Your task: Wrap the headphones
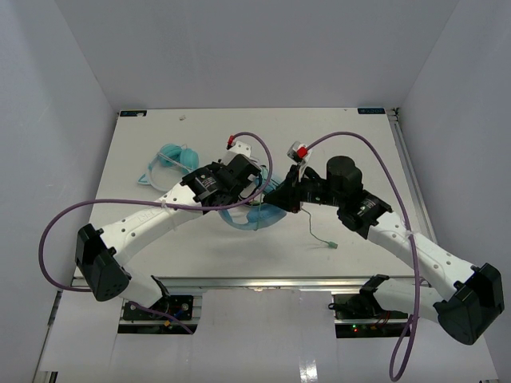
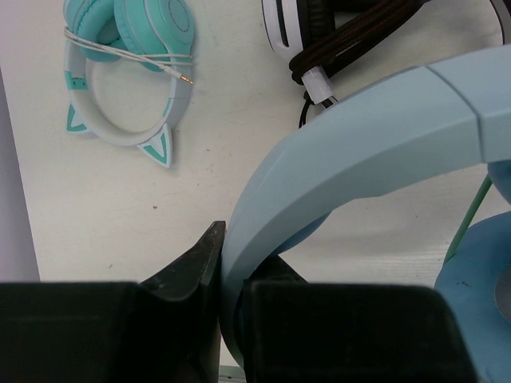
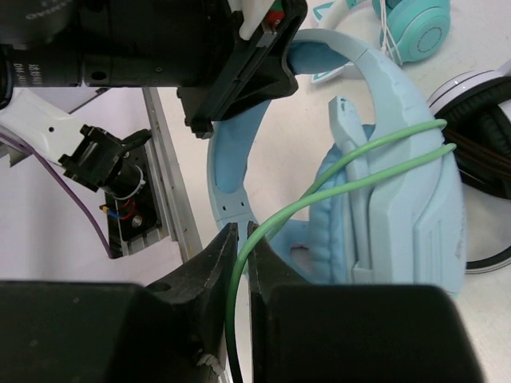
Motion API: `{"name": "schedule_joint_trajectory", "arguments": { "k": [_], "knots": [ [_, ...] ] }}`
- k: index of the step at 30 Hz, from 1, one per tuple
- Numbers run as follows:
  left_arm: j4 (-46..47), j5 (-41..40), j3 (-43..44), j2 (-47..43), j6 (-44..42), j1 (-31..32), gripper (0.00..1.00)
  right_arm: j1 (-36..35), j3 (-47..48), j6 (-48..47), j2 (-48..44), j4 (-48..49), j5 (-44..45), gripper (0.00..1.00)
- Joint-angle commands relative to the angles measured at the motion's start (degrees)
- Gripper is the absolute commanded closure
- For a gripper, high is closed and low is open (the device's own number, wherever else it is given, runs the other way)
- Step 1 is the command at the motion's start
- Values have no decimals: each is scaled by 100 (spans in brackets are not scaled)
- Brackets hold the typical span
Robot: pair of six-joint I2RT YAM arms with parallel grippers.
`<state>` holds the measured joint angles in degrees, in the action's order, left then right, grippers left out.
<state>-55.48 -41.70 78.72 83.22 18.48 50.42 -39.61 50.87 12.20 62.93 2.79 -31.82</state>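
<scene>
Left end effector (image 2: 230,259): fingers clamped together on the wide blue headband (image 2: 383,136) of the headphones (image 3: 399,199), the band seated between the pads.

Right end effector (image 3: 241,233): fingers closed to a narrow slit, the thin green cable (image 3: 231,303) pinched between the tips. From the pinch the cable is led up and across the folded ear cups, where two turns are seen side by side around them.

The headphones are located near the centre of the worktop (image 1: 239,255), between the two end effectors, with the left one on the left side and the right one on the right. They are lifted off the worktop.

A loose run of cable trails from the right end effector to the near right of the headphones, ending in a small plug (image 1: 333,245).

Teal cat-ear headphones (image 2: 128,72), with their own cord wound around them, are placed to the far left, well apart. Black-and-white headphones (image 2: 319,32) are seen just beyond the blue headband.
</scene>
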Motion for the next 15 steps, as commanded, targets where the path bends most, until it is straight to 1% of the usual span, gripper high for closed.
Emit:
{"name": "schedule_joint_trajectory", "arguments": {
  "k": [1, 5, 12, 15],
  "knots": [
    [243, -443, 274, -173, 675, -93, 100, -352, -247, 309, -335, 853, -40, 84],
    [408, -390, 312, -411, 827, -104, 100, -639, -571, 296, -463, 988, 466, 84],
    [397, -339, 495, -666, 1130, -146, 100, -1082, -938, 239, -554, 1109, 1263, 84],
    [649, -157, 375, -868, 1234, -155, 100, -1406, -1061, 169, -501, 1150, 1765, 83]
  ]
}}
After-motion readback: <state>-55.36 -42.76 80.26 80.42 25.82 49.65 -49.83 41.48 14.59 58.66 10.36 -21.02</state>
